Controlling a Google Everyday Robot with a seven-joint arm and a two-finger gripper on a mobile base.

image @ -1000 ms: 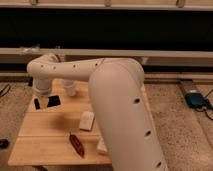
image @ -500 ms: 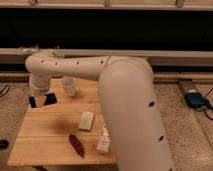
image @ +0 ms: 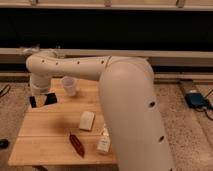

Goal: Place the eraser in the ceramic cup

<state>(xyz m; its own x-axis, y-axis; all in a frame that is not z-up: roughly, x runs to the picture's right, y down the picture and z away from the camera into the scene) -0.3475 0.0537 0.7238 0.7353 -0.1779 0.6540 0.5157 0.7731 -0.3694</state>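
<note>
End effector (image: 40, 99) over eraser (image: 50, 99), grip cannot tell | ceramic cup (image: 69, 86) beside | tan block (image: 86, 120) near

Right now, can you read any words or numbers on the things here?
There are no words or numbers that can be read.
White bottle: if it has a label, it is too blurred to read.
Eraser, ceramic cup, tan block: no writing shows.
The hand is over the eraser, near the table's left edge; whether it grips it, I cannot tell.
</note>
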